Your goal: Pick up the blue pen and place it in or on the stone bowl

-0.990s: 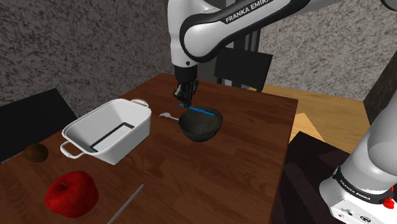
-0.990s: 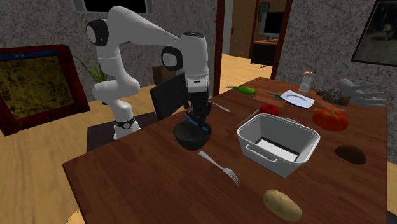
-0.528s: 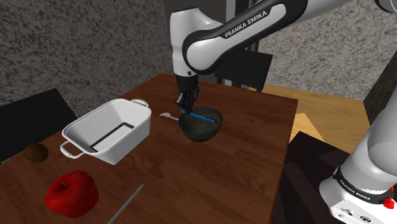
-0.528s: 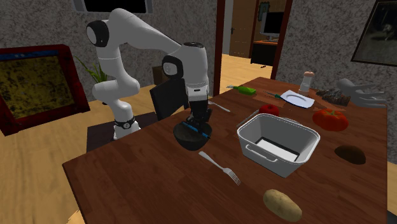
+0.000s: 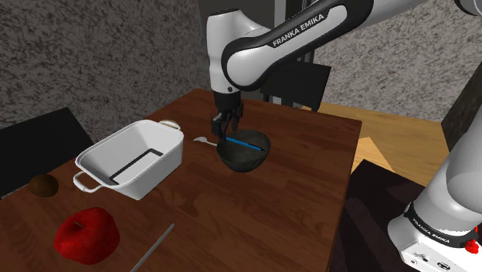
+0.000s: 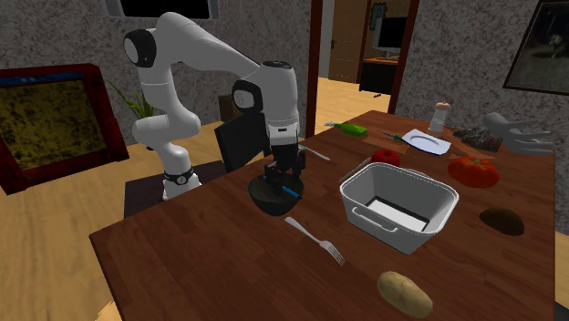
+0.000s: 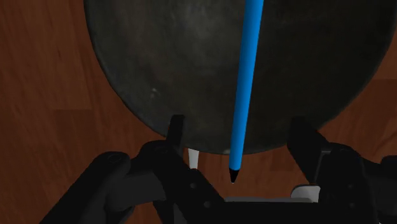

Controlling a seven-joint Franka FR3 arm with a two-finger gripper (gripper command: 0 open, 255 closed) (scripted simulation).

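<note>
Gripper (image 5: 226, 126) hovers just above rim of stone bowl (image 5: 244, 159); blue pen (image 5: 249, 144) lies across bowl. Second exterior: pen resting on bowl under gripper. Wrist: fingers (image 7: 177, 130) wide apart, pen between them untouched, nothing held. Placing looks done; next you lift straight up, clear of pen.

White Franka arm with dark joints (image 5: 266, 48) stretched out, wrist turned down; all-black two-finger gripper (image 5: 226, 129) vertical, fingers (image 7: 177, 129) apart.
</note>
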